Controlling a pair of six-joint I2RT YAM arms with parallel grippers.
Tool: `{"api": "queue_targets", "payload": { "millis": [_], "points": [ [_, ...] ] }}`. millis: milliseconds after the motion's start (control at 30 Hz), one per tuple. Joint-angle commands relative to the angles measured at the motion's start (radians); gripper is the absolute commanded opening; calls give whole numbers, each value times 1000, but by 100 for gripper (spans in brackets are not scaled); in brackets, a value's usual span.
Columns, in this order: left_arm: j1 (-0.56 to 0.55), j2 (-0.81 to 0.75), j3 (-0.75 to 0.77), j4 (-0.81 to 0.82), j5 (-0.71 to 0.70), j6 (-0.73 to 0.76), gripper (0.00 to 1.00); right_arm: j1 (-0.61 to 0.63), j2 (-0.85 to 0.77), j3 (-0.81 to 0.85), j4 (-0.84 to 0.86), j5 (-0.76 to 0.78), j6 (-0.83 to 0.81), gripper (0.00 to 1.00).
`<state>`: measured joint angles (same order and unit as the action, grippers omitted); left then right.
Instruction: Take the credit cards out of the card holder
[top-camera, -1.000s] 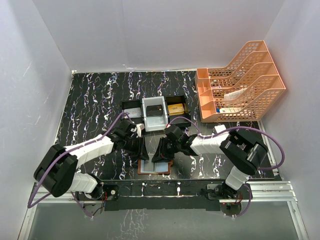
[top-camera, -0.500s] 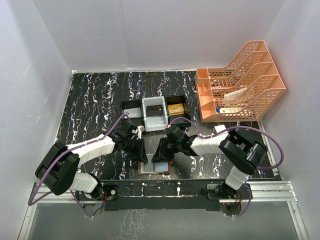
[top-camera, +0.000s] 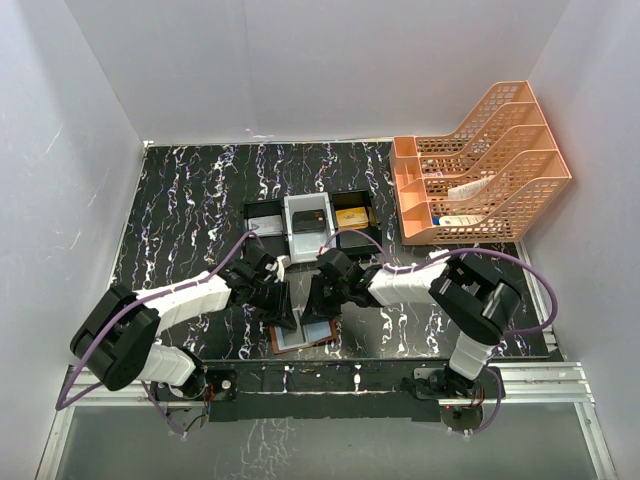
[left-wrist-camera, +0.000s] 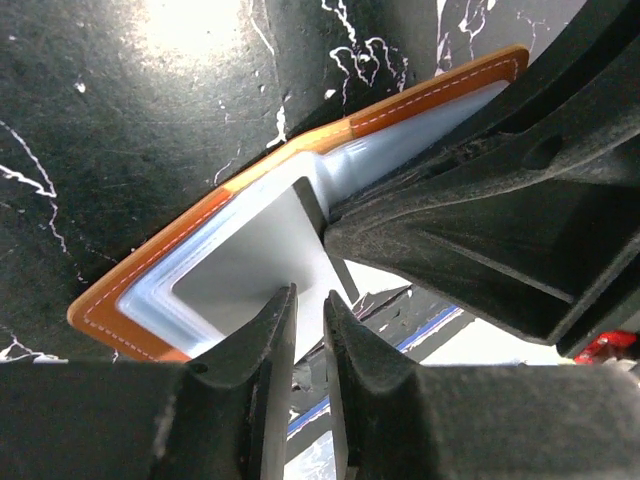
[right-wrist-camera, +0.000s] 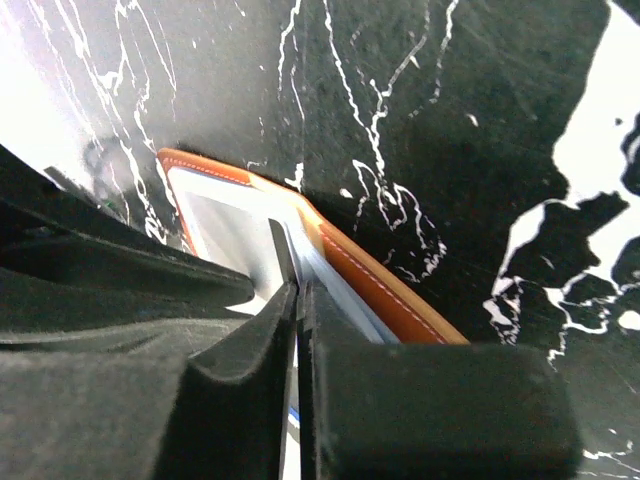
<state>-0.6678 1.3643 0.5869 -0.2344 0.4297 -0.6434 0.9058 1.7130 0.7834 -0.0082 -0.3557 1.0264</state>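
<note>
Right wrist view shows my right hand (right-wrist-camera: 298, 300) newly clenched inside the card holder (right-wrist-camera: 385, 295), now skewed low in the top view, likely pinching a credit card (right-wrist-camera: 230, 235); whether my left hand (left-wrist-camera: 310, 305) grips, I cannot tell.

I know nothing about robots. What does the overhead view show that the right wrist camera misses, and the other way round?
Only the overhead view shows both arms, the peach mesh file rack and the black-and-white compartment tray behind them. Only the right wrist view shows the right claw pinched shut on the thin edge of a pale grey-blue credit card, and the white stitching on the flat brown leather card holder. Both show that card holder lying open on the black white-veined table.
</note>
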Motion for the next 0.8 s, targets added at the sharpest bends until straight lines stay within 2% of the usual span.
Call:
{"api": "queue_targets", "payload": {
  "millis": [0, 100, 233, 500, 600, 767],
  "points": [
    [-7, -29, 4, -103, -92, 24, 17, 21, 36, 55, -134, 172, -54, 0],
    [-7, -71, 32, -163, -153, 32, 21, 21, -2, 38, -130, 196, -45, 0],
    [-7, -95, 50, -190, -167, 35, 25, 21, -1, 31, -116, 179, -47, 0],
    [-7, -64, 9, -140, -114, 23, 21, 21, 11, 19, -37, 107, -42, 1],
    [-7, -38, -9, -140, -123, 11, 16, 19, 13, 8, 3, 75, -37, 10],
    [-7, -24, -23, -155, -144, 2, 14, 19, 22, 13, 14, 48, -42, 27]
  ]
}}
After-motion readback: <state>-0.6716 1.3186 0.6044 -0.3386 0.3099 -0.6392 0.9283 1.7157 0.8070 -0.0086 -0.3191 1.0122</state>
